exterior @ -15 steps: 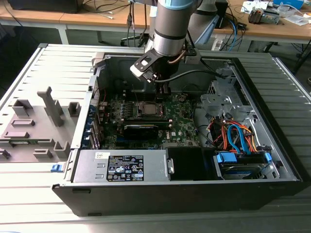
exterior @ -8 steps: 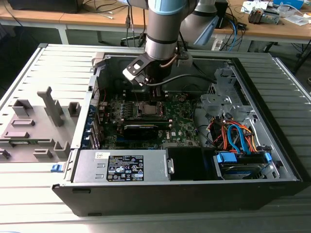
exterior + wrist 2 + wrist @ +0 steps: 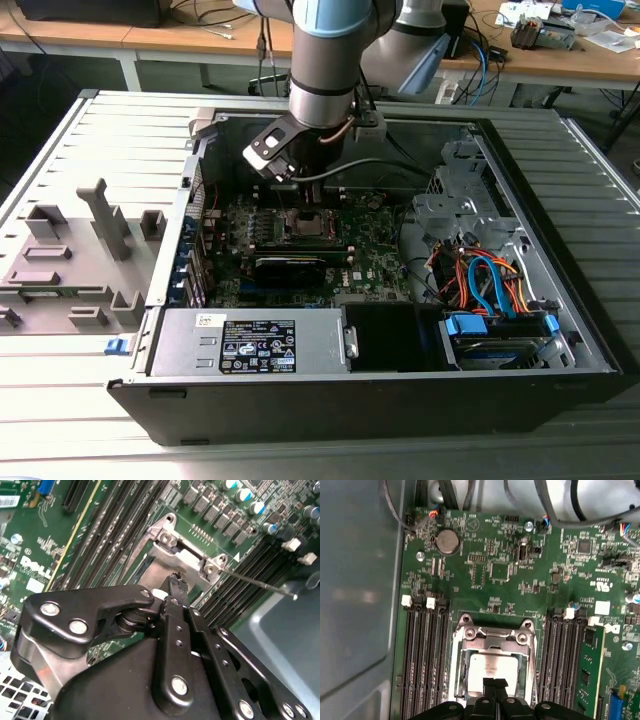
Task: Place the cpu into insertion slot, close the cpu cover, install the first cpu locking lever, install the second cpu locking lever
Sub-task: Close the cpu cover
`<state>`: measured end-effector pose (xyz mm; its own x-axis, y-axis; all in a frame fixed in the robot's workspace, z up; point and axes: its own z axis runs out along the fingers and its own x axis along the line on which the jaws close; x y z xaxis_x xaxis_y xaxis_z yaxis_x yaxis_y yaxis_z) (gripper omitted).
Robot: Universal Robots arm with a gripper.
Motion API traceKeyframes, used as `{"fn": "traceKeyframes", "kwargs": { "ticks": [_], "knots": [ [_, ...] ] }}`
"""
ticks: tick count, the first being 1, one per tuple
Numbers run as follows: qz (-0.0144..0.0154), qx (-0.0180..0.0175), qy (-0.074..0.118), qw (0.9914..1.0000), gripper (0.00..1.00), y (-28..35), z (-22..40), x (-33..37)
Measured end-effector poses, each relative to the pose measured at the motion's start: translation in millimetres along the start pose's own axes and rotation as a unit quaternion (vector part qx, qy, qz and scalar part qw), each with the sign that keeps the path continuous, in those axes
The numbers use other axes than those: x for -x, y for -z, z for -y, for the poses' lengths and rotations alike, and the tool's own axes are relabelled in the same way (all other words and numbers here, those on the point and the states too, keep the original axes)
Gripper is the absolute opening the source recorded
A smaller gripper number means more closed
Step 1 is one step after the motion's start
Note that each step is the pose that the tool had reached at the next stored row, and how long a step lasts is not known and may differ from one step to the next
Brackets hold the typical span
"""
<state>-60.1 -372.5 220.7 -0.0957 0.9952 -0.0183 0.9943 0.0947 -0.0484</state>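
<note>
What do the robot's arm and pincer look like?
The arm is a round silver-grey tube with pale blue joint covers; a grey cable loops out near its wrist. The pincer is matte black, made of flat linkage bars with silver screws, tapering to slim fingers.

Silver-grey arm (image 3: pixel 322 70), pale-blue joint caps (image 3: pixel 425 58); black fingers (image 3: pixel 173 630), silver screws (image 3: pixel 179 684).

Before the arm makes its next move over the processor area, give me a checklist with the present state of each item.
1. Dull silver-grey square cpu seated flat: ok.
2. Thin silver cpu cover frame down around it: ok, apparently.
3. Thin wire locking lever latched: not ok, it sticks out free.
4. Other lever latched: cannot tell.
5. Black gripper over the cpu, fingertips together: ok.
</note>
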Motion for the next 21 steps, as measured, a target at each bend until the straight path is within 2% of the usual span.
{"fn": "traceKeyframes", "kwargs": {
  "ticks": [14,21],
  "knots": [
    [0.0002,-0.0001,0.000,1.00000,0.11,-14.3,8.5,-1.0],
    [-0.0003,0.0003,0.000,1.00000,0.11,-14.5,8.2,-1.3]
  ]
}}
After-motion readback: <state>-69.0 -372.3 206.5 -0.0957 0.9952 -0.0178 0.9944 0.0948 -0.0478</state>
